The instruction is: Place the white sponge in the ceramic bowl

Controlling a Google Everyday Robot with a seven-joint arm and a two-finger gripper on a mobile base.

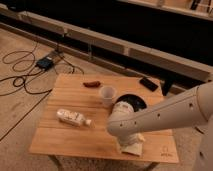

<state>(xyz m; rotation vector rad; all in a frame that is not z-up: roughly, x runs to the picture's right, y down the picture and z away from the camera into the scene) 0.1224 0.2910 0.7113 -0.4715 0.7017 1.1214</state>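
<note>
The white sponge [132, 148] lies flat on the wooden table [70, 140] near its front edge, right of centre. My gripper [126, 138] hangs right over the sponge at the end of the white arm [170, 112], which reaches in from the right. The gripper stands open, and its body hides the sponge's upper part. Just behind the gripper sits the ceramic bowl [135, 101], dark and glossy, with the arm's end covering its front-left rim.
A small white cup [107, 94] stands left of the bowl. A clear plastic bottle [73, 118] lies on its side at the table's left. At the back are a small red-brown object [91, 84] and a flat black object [148, 83]. Cables [30, 75] lie on the floor to the left.
</note>
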